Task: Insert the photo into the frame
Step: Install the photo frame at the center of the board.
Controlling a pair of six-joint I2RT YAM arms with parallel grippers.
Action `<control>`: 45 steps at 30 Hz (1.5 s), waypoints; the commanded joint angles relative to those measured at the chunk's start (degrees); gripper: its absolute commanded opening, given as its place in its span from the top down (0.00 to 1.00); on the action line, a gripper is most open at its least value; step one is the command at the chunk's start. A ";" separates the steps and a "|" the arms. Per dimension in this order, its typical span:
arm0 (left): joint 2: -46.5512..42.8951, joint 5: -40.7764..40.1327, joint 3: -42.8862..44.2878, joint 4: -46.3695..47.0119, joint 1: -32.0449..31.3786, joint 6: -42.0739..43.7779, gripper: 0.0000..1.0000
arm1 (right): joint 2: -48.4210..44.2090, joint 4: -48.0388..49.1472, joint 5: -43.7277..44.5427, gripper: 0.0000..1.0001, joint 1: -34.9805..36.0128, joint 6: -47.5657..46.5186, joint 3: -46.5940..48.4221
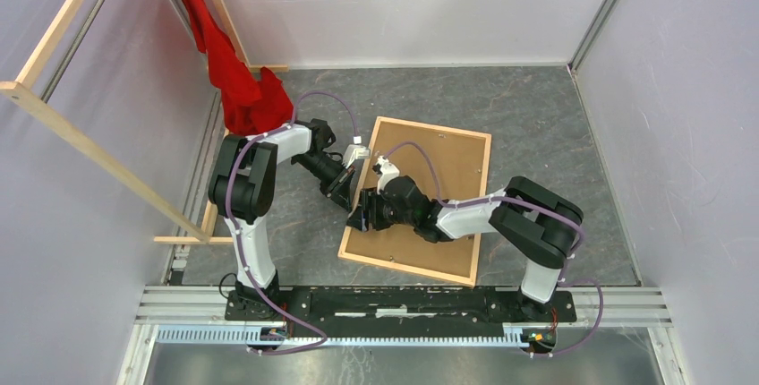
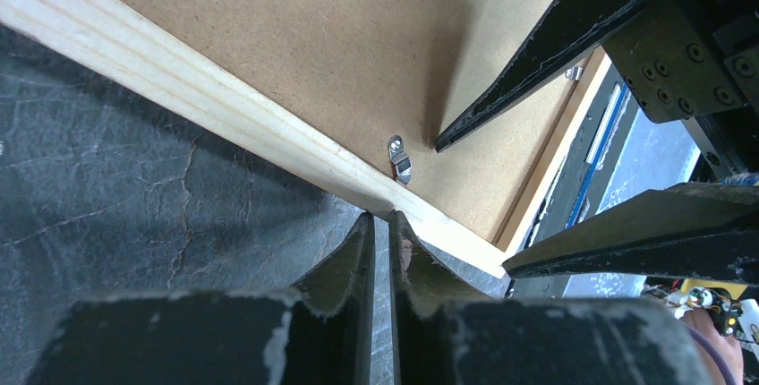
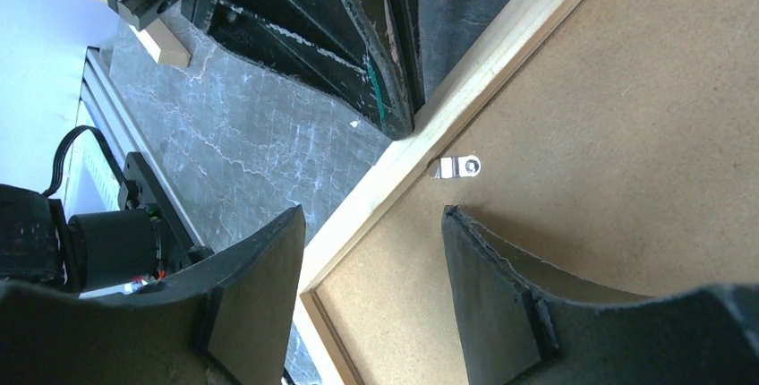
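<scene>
Closest to the lens, my left gripper [image 2: 382, 219] has its jaws drawn almost together, nothing between them, tips down against the outer side of the frame [image 2: 224, 107] where the pale wood rail meets the dark table [image 2: 107, 179]. Over on the other side, my right gripper [image 3: 371, 215] hangs with its jaws well apart and empty, one finger above the table and the other above the brown backing panel [image 2: 313, 27], straddling that same rail. Just between us sits the little metal clip [image 3: 461, 166], lying on the panel right beside the wood. From above, the frame lies face down near the middle of the table, panel seated in it. And the photo? I can't see it in any view; whether it is under that panel I cannot tell. My read: we're on the clip step, either freeing or locking the backing. Next I'd want one right fingertip set on the clip's tab to swivel it, with my left bracing the rail so the frame doesn't slide.
</scene>
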 commanded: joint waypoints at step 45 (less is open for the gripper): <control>-0.85 -1.16 -1.59 1.91 -0.67 1.32 0.86 | 3.78 -4.05 6.16 0.36 1.78 -0.20 4.24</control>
